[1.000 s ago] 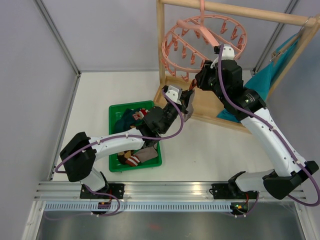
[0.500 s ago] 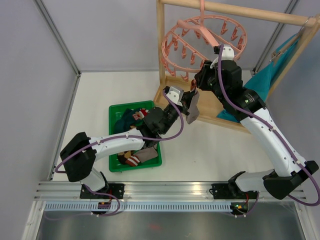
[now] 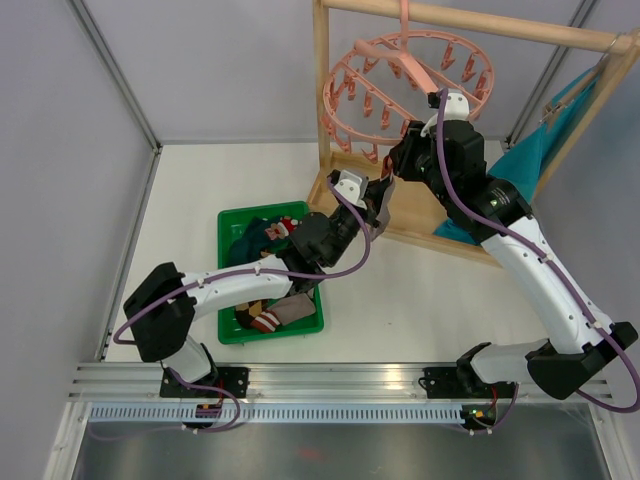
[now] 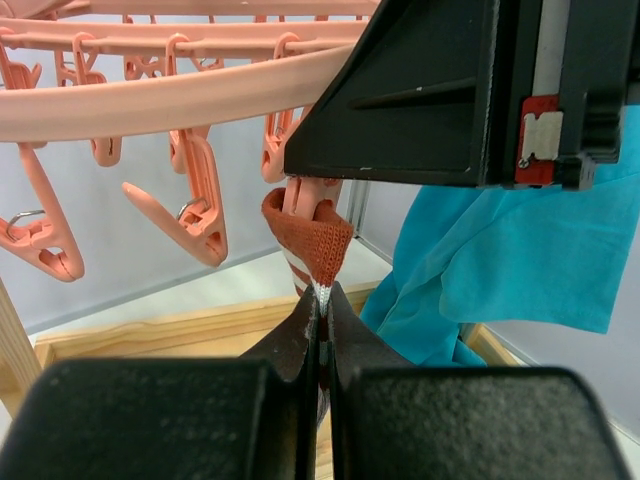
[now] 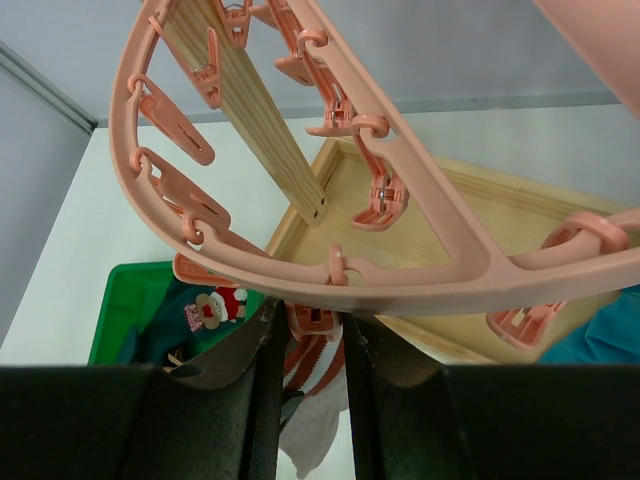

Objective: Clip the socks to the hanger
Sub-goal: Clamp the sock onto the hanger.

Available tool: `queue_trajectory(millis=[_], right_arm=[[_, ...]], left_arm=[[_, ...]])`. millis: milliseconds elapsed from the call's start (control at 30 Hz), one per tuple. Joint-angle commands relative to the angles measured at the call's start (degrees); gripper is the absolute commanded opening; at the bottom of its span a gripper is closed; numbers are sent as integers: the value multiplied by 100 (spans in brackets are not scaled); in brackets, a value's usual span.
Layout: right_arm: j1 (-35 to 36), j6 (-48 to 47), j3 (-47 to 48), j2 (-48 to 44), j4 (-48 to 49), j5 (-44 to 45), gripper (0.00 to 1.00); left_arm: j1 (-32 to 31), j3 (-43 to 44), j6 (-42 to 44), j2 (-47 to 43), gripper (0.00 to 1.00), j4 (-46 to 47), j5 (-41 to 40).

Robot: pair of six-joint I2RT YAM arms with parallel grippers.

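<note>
The pink round hanger (image 3: 328,95) hangs from the wooden rail. My left gripper (image 3: 376,196) is shut on a grey-brown sock (image 3: 381,212) and holds its red-and-white striped cuff (image 4: 312,240) up against one clip peg (image 4: 308,192). The left jaws (image 4: 322,300) pinch the cuff flat. My right gripper (image 3: 398,168) is shut on that same clip peg (image 5: 316,320) under the hanger ring (image 5: 420,270), one finger on each side. The striped cuff (image 5: 318,362) shows just below the peg. More socks (image 3: 268,232) lie in the green bin, one dark teal with a red-white motif (image 5: 205,310).
The green bin (image 3: 228,222) sits on the table left of the wooden frame (image 3: 322,110). A bright teal cloth (image 3: 530,160) hangs on the frame's right side, close behind the sock in the left wrist view (image 4: 500,260). Other clip pegs (image 4: 195,210) dangle nearby.
My left gripper has stayed by the hanger with the sock and has barely moved. The right arm has held still.
</note>
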Motion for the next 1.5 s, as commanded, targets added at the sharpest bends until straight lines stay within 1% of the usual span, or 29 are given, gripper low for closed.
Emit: queue_trajectory(millis=[0, 100, 167, 200, 267, 300, 367, 400, 467, 500, 600, 733, 933, 1167, 1200, 1300, 1467], right_arm=[[38, 103, 10, -150, 131, 41, 0], [29, 103, 10, -159, 131, 32, 0], [29, 112, 2, -159, 122, 32, 6], [29, 120, 10, -167, 131, 41, 15], [29, 129, -7, -176, 131, 24, 23], [38, 129, 1, -185, 122, 24, 32], [38, 147, -42, -203, 131, 15, 39], [29, 138, -51, -229, 122, 15, 46], [29, 147, -60, -273, 122, 6, 53], [29, 155, -77, -299, 122, 6, 59], [38, 164, -104, -396, 122, -38, 68], [29, 147, -121, -545, 78, -196, 72], [29, 147, -262, -905, 69, -460, 74], [29, 77, -411, -1292, -10, -460, 74], [29, 68, -420, -1327, -19, -469, 74], [29, 33, -482, -1451, -45, -460, 75], [29, -3, -552, -1591, -54, -486, 75]], left_arm=[[-37, 256, -1, 60, 2, 146, -63], [-28, 265, -1, 61, 2, 146, -54], [-28, 265, -1, 61, 2, 146, -45], [-28, 274, -10, 69, 2, 146, -45], [-28, 274, -10, 60, 2, 155, -54], [-28, 274, -10, 69, 2, 155, -54], [-37, 291, -19, 60, 2, 155, -45], [-37, 291, -19, 60, 2, 146, -45], [-28, 300, -28, 52, 2, 137, -63], [-28, 291, -36, 43, 2, 146, -80], [-37, 265, -63, 8, 2, 146, -142], [-2, 212, -168, -106, 2, 93, -221], [279, 230, -388, -405, 2, -372, -274], [972, 440, -923, -774, 2, -1338, -152], [1052, 502, -1063, -801, 2, -1653, -116], [1315, 739, -1249, -836, 2, -2050, -19], [1580, 1178, -1363, -766, 2, -2709, 113]])
